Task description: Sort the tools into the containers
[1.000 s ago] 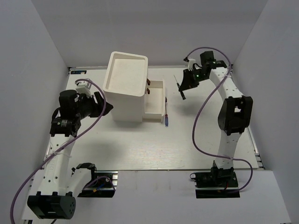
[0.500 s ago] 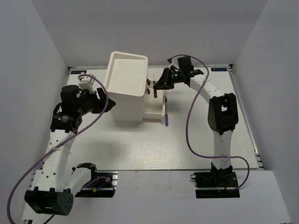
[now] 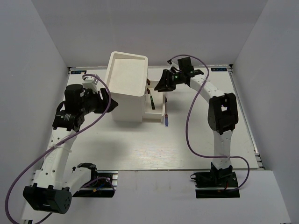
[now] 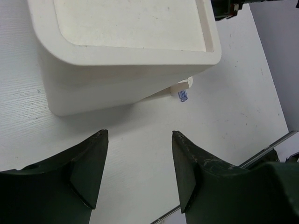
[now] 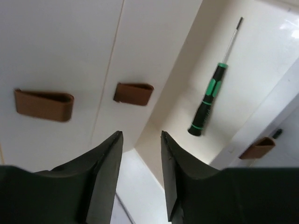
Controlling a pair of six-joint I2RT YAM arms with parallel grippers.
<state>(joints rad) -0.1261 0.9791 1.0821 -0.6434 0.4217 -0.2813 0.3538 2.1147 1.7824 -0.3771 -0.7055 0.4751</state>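
The white box [image 3: 125, 86] stands at the back left, with a drawer [image 3: 160, 89] pulled out on its right side. A green-and-black screwdriver [image 3: 152, 103] lies loose in the drawer; it also shows in the right wrist view [image 5: 207, 100]. My right gripper [image 3: 160, 85] hovers over the drawer, open and empty [image 5: 140, 135]. A blue-purple screwdriver [image 3: 166, 119] lies on the table by the drawer's outer edge; its end shows in the left wrist view [image 4: 183, 96]. My left gripper [image 3: 110, 103] is open and empty beside the box's left wall [image 4: 139, 135]. No pliers are in view.
Brown knobs [image 5: 44, 105] [image 5: 134, 93] stick out of the box's drawer side above the open drawer. White walls enclose the table on three sides. The table's front edge [image 4: 275, 140] shows as a metal rail.
My right gripper swung left from the table's right side to over the drawer with the green screwdriver, then opened; the screwdriver now lies in the drawer. My left gripper moved slightly toward the box.
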